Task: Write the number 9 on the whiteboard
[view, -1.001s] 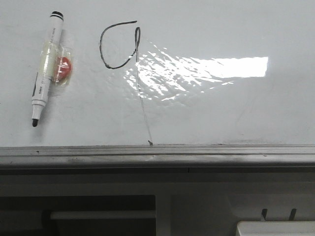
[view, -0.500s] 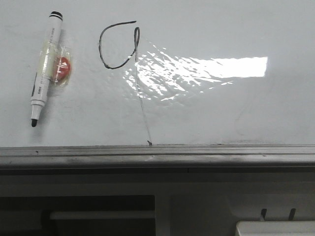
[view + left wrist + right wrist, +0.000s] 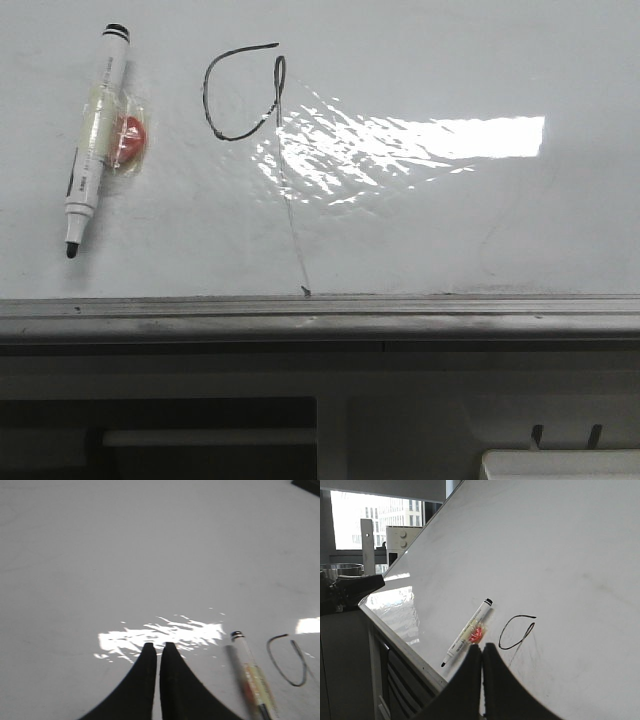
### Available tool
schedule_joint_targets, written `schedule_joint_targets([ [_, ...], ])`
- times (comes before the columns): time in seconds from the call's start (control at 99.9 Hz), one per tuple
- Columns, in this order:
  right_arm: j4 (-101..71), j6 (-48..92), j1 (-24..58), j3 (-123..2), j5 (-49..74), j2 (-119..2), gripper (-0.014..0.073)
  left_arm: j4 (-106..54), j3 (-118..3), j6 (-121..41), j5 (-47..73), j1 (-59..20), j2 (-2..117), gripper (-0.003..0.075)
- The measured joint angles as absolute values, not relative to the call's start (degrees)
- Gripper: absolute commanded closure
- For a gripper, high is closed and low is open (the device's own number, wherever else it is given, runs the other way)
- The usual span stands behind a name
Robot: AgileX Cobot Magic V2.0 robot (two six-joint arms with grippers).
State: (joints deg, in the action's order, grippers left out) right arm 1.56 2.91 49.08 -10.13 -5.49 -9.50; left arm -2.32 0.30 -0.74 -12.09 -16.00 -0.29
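The number 9 [image 3: 240,92] is drawn in thin black line on the whiteboard [image 3: 450,220], an open loop with a long faint tail down to the grey rail [image 3: 320,312]. It also shows in the left wrist view [image 3: 287,660] and the right wrist view [image 3: 516,631]. A white marker [image 3: 93,140] with a red patch lies uncapped on the board left of the 9. My left gripper [image 3: 158,645] is shut and empty, left of the marker [image 3: 252,677]. My right gripper [image 3: 482,646] is shut and empty, well away from the marker [image 3: 467,632]. Neither gripper shows in the front view.
A bright glare [image 3: 400,150] lies on the board right of the 9. A white box corner [image 3: 560,464] sits at the lower right below the rail. A dark clamp [image 3: 350,590] and a window show beyond the board's edge in the right wrist view.
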Motion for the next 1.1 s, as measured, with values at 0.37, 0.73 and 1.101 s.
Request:
schedule_joint_targets([
  [0.37,1.6,2.9,49.1,-10.1,-5.5,-9.5,0.0664,-2.1,0.3,-0.7,2.8,-5.4,-0.3,0.0740],
  [0.73,1.6,2.9,49.1,-10.1,-5.5,-9.5,0.0664,-2.6,0.3,-0.7,18.9,-2.3,-0.3,0.0740],
  [1.101,1.6,2.8,49.1,-10.1,-5.5,-9.5,0.0664,-2.7,0.3,-0.7,19.0,-2.3,-0.3,0.0740],
])
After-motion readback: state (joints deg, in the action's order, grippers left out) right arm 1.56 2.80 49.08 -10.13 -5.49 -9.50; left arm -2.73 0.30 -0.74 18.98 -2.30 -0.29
